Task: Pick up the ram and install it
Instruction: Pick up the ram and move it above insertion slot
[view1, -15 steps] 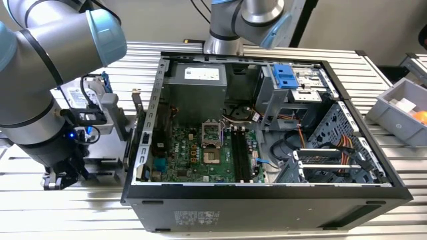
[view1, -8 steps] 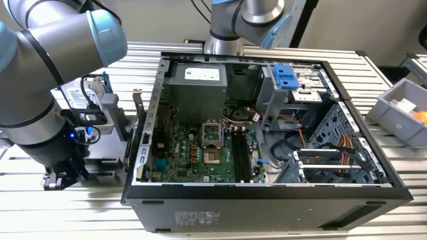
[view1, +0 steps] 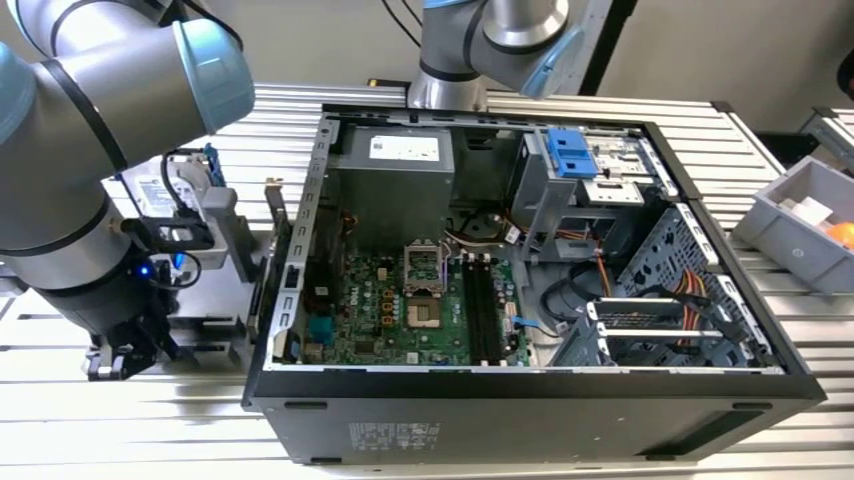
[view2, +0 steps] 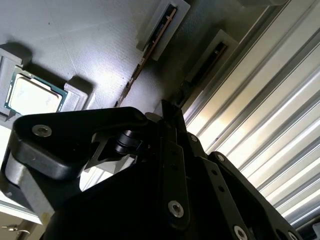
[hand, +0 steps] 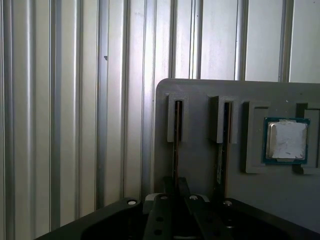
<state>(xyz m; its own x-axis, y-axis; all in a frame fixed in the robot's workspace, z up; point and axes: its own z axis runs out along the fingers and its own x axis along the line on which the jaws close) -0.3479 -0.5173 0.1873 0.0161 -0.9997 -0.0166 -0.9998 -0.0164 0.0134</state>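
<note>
two ram sticks stand on edge in the slots of a grey tray (hand: 200, 90), near a square silver chip (hand: 286, 140). the gripper (hand: 176, 184) is down over the ram stick (hand: 176, 127) farther from the chip, in line with it in both wrist views; whether it clamps that stick or is loose i cannot tell. the other stick (hand: 221, 135) stands just beside. in the exterior view the gripper hangs low to the exterior view's left of the open computer case (view1: 534, 400), apart from its black slots (view1: 483, 300).
</note>
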